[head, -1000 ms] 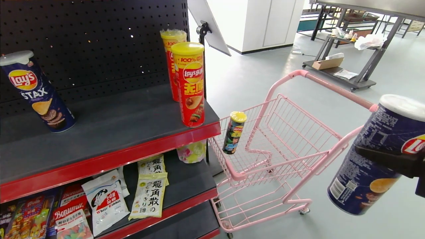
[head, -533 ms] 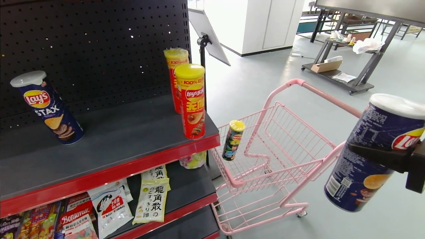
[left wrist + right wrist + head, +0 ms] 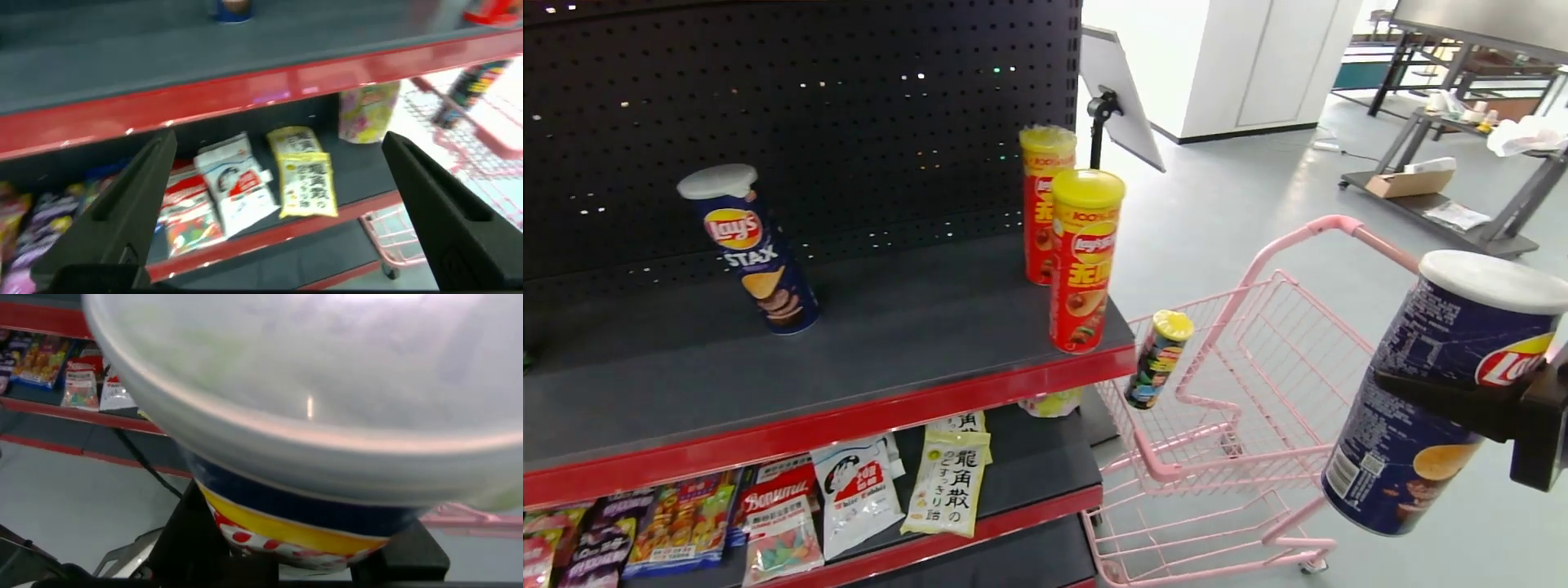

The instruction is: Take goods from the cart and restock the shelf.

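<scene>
My right fingers (image 3: 1437, 396) clamp a tilted blue chips can (image 3: 1401, 465), right of the pink cart (image 3: 1298, 343). My left fingers (image 3: 131, 212) spread wide and empty, facing the shelf's (image 3: 245, 90) snack bags (image 3: 233, 184).

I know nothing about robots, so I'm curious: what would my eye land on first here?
A big blue chip can, clamped in the right end effector, hangs tilted near the pink cart. On the top shelf a matching can stands at the left and two red cans with yellow lids at the right edge.
</scene>
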Robot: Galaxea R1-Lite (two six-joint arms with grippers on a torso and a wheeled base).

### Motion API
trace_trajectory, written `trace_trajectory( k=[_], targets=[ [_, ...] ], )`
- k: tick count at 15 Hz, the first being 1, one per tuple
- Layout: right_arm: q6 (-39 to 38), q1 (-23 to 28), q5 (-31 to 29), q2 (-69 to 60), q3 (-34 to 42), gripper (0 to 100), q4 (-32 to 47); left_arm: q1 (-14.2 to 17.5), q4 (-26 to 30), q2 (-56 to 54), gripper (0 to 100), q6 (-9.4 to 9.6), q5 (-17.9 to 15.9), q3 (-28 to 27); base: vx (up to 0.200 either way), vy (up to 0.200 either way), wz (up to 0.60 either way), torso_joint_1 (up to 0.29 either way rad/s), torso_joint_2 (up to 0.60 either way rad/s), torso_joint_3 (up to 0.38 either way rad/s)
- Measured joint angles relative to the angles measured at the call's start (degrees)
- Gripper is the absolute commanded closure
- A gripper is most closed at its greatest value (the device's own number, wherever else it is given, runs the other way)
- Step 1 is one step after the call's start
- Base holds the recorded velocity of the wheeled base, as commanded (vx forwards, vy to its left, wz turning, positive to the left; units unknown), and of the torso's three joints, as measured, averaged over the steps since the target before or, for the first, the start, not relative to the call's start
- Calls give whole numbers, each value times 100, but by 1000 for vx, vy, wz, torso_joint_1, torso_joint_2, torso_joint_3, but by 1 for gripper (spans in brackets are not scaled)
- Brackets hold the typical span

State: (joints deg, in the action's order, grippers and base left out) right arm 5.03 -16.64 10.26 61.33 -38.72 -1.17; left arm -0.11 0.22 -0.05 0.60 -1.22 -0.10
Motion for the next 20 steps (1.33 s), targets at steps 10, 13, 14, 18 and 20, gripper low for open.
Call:
trace_trajectory(
  k=[10,13,14,18,20],
  targets=[
    [5,11,145,-301,389,100,-17,-5,-1,0,0,5,10,0,-60,0,120,2,1,0],
    [5,5,155,-356,421,100,-17,1,-9,0,0,11,7,0,0,67,0,-2,-4,2],
    [5,5,155,-369,422,100,-20,-2,-1,0,0,11,10,0,0,200,0,12,2,-2],
    [5,5,152,-425,495,100,-17,-2,-1,0,0,11,7,0,0,200,0,12,5,0],
    [5,5,150,-475,518,100,-17,0,-4,0,0,11,10,0,0,200,0,2,-2,2]
  ],
)
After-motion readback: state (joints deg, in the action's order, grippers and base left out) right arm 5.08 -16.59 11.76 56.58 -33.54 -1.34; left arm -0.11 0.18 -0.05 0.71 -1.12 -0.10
